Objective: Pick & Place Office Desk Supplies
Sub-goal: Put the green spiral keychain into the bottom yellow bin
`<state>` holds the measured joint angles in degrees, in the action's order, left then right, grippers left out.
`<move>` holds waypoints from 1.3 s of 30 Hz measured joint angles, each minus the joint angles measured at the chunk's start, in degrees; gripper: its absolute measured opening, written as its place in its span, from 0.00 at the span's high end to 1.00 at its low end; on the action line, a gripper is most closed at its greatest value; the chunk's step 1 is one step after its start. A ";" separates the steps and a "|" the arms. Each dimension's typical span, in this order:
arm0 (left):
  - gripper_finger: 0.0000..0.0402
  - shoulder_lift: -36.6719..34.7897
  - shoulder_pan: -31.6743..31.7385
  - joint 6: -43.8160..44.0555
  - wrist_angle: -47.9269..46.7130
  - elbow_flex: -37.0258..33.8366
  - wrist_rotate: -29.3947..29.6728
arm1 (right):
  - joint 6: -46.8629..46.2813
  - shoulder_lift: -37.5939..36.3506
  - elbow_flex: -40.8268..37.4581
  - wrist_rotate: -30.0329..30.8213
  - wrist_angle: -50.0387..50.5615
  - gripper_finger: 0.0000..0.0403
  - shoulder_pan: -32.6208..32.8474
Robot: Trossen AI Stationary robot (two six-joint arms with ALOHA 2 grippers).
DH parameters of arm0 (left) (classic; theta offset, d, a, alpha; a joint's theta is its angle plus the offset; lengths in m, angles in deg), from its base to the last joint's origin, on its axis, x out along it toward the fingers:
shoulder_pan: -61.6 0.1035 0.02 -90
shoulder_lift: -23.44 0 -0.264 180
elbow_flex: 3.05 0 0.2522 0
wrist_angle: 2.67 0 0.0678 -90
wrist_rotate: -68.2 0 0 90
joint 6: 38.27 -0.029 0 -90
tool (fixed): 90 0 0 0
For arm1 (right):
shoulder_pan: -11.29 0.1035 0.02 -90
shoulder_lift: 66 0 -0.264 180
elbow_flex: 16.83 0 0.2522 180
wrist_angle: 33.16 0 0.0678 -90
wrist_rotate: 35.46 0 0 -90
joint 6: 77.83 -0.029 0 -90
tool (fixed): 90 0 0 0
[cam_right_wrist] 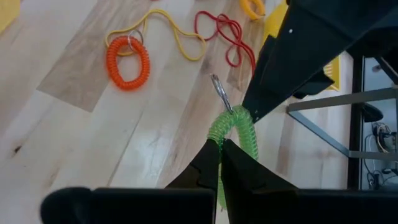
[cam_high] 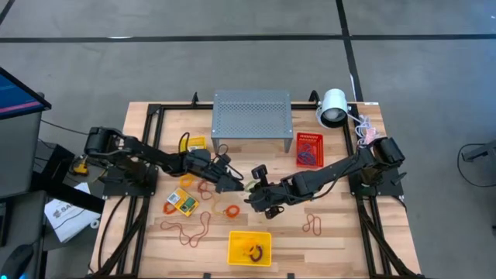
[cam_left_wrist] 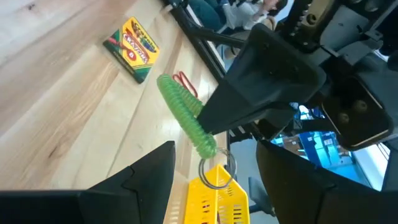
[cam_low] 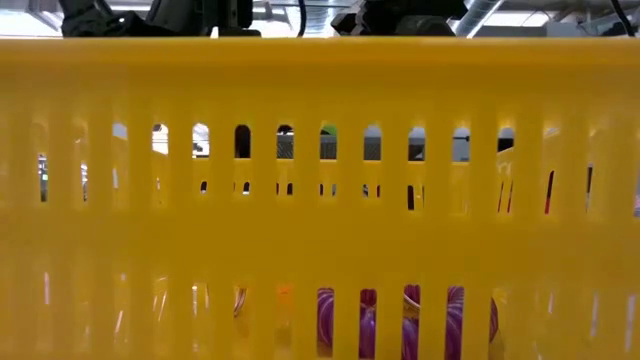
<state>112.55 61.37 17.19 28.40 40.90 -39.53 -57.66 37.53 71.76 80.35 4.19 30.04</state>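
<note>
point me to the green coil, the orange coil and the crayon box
green coil (cam_right_wrist: 239, 127): right wrist view, top of its loop.
orange coil (cam_right_wrist: 127, 62): right wrist view, coil's right side.
crayon box (cam_left_wrist: 132, 48): left wrist view, middle of its printed face.

Both arms are showing as dark, near-black linkages of blocky segments on black base plates bolted to the table's side rails. A small yellow object is showing beyond the table's left edge, and black cables are trailing from the left arm. The right arm (cam_high: 341, 167) is wearing a boxy wrist housing. Each gripper's fingers (cam_right_wrist: 249, 183) are tapering into matte black wedges.
</note>
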 joint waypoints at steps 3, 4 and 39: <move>0.45 0.27 0.00 0.02 -0.34 0.46 -0.09 | 0.00 0.00 0.00 0.00 -0.04 1.00 0.00; 0.45 0.27 0.00 0.00 -0.74 0.59 -0.09 | 0.11 0.00 0.00 0.00 -0.04 1.00 0.00; 0.74 0.20 0.00 0.05 -0.95 0.72 0.45 | 3.87 -0.04 1.31 -1.55 -2.32 1.00 0.00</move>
<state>112.75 61.37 17.24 27.45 41.63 -39.09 -53.79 37.48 73.07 78.79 1.88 30.04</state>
